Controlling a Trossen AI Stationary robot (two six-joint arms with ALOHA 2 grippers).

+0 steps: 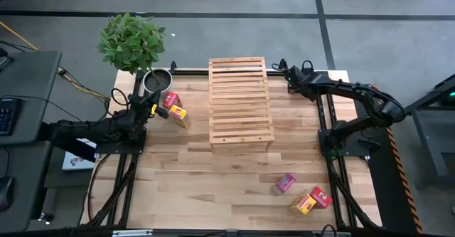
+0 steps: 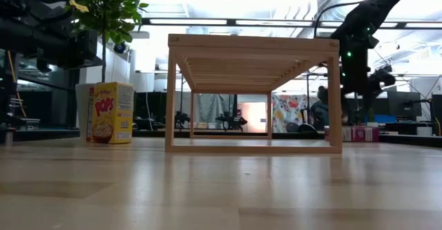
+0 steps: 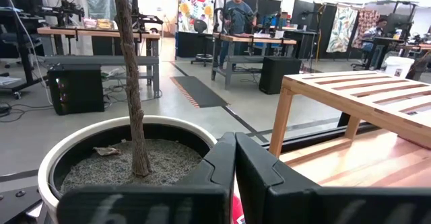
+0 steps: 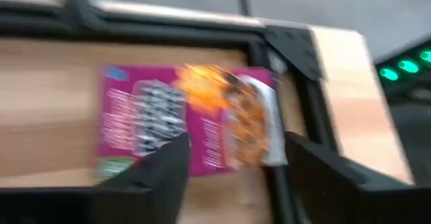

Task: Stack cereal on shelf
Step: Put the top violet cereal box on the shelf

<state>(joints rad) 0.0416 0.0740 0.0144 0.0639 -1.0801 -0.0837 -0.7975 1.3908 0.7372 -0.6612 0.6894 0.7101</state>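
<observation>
Plant (image 1: 131,41) and its pale pot (image 1: 157,81) mark the table's (image 1: 213,180) far left corner, and the left tool (image 1: 152,109) hangs just beside that pot with its fingers (image 3: 222,167) pressed together and nothing between them. Well below its tip stand a red cereal box (image 1: 171,100) and a yellow Corn Pops box (image 1: 179,116); in the low view the yellow one stands upright on the table. At the middle, against the far edge, stands the slatted wooden shelf (image 1: 240,102), its top bare of boxes.

Near the front right of the table lie three more boxes: a pink one (image 1: 284,183) alone, then a yellow one (image 1: 303,204) and a red one (image 1: 320,196) side by side. The right tool (image 4: 232,177) is up at the far right corner, between the shelf and the table edge, fingers spread wide above a magenta cereal box (image 4: 185,120) lying flat on the wood by the black frame.

The step in hand looks like picking up that magenta box. To do it well, the tool should centre over the box's narrow width, come down square so both fingers clear the cardboard edges, and close gently enough not to crush it. The frame rail sits close, so the outer finger needs room. Lift straight up before swinging over the shelf's slats.
</observation>
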